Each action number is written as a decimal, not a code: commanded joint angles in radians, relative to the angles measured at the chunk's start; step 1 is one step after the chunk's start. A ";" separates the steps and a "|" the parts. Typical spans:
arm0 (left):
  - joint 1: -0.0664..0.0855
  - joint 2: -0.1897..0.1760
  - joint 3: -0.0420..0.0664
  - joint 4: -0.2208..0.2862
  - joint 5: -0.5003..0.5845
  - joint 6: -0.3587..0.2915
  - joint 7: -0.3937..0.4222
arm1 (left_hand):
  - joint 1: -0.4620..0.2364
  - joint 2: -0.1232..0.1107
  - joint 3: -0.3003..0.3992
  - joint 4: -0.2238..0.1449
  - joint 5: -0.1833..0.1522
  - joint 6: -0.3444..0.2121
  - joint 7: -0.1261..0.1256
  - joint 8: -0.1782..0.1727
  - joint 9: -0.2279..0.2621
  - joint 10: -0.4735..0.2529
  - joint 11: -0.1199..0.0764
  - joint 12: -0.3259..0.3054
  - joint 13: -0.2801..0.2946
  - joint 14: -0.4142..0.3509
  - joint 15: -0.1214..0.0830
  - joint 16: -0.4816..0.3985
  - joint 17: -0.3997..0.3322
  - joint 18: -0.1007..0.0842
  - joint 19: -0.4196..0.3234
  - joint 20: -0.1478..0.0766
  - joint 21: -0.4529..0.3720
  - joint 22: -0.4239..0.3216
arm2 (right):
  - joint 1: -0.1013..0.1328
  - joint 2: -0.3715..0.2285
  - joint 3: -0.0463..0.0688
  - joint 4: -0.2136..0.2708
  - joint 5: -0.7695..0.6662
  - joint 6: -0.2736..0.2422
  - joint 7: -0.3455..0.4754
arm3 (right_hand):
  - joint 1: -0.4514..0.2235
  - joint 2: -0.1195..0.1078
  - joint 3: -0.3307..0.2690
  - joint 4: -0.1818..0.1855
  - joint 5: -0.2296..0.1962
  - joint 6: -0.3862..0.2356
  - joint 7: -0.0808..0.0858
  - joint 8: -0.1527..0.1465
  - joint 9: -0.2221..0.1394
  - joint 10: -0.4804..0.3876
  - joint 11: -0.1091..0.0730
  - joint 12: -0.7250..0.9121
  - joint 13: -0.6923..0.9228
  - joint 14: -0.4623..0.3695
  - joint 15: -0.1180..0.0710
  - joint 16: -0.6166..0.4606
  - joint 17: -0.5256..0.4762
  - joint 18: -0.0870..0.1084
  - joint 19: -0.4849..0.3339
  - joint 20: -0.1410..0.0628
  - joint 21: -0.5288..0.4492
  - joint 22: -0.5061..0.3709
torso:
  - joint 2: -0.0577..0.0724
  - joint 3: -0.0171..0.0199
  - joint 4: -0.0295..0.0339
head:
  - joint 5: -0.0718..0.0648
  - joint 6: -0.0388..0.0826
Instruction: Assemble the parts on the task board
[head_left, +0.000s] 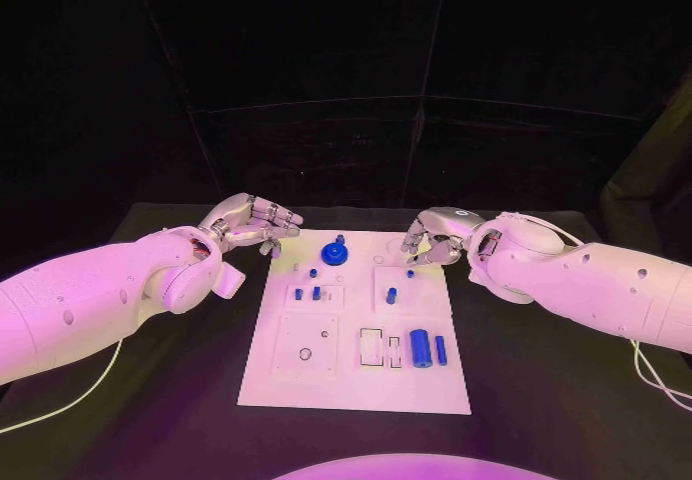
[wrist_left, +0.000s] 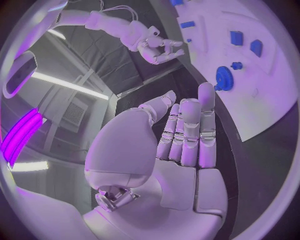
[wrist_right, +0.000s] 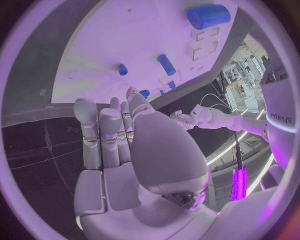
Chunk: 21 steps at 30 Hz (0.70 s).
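Observation:
The white task board (head_left: 361, 375) lies in the middle of the black table. A blue gear (head_left: 335, 254) stands near its far edge. Small blue pegs (head_left: 299, 294) sit in the middle of the board, and a thick blue cylinder (head_left: 420, 347) lies towards its near right. My left hand (head_left: 257, 222) hovers off the board's far left corner, fingers straight, holding nothing. My right hand (head_left: 433, 237) hovers over the far right corner, also empty. In the left wrist view the left hand (wrist_left: 184, 135) faces the gear (wrist_left: 224, 77). In the right wrist view the right hand (wrist_right: 119, 135) is at the board's far right corner, away from the cylinder (wrist_right: 208, 16).
Black table (head_left: 562, 390) surrounds the board on all sides. Rectangular recesses (head_left: 372, 346) and a small ring (head_left: 304, 353) mark the board's near half. A white cable (head_left: 72, 405) trails from my left arm over the table's left side.

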 joint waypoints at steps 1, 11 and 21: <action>0.001 -0.010 0.001 0.019 0.267 0.012 0.135 | 0.001 0.009 0.003 0.001 -0.004 0.010 0.000 0.005 0.000 0.010 -0.002 0.006 -0.002 -0.017 0.000 -0.022 -0.033 0.006 -0.011 0.000 -0.009 -0.004 | -0.009 -0.002 0.001 0.009 -0.192 0.034 -0.048 | -0.004 -0.018 0.007 0.001 -0.010 -0.011 0.000 -0.012 -0.001 -0.006 0.003 -0.013 -0.019 0.003 0.008 -0.003 0.001 0.000 0.003 0.005 0.001 0.002 | 0.001 -0.0001 -0.0017 | -0.006 0.002; -0.001 -0.033 0.000 0.070 0.361 -0.010 0.187 | 0.006 0.016 0.003 -0.003 -0.005 0.026 -0.005 0.017 0.002 0.030 -0.009 0.023 0.000 -0.025 -0.005 -0.037 -0.056 0.007 -0.015 -0.003 -0.020 -0.010 | -0.026 -0.003 0.000 0.031 -0.241 0.067 -0.064 | -0.011 -0.034 0.031 -0.003 -0.013 -0.017 0.012 -0.034 0.000 -0.007 0.013 -0.037 -0.064 0.009 0.014 0.003 0.006 -0.004 0.018 0.012 0.015 0.027 | 0.002 0.0005 0.0017 | -0.010 -0.002; -0.001 -0.045 0.000 0.082 0.380 -0.009 0.189 | 0.006 0.015 0.002 -0.004 -0.005 0.027 -0.005 0.018 0.002 0.031 -0.009 0.025 0.000 -0.029 -0.005 -0.043 -0.067 0.007 -0.016 -0.003 -0.021 -0.011 | -0.032 0.007 0.000 0.025 -0.246 0.092 -0.064 | -0.001 -0.024 0.083 -0.011 -0.021 0.000 0.015 -0.038 0.002 0.010 0.015 -0.048 -0.100 0.012 0.014 0.011 0.014 -0.009 0.034 0.014 0.034 0.057 | 0.002 0.0007 0.0008 | -0.009 -0.006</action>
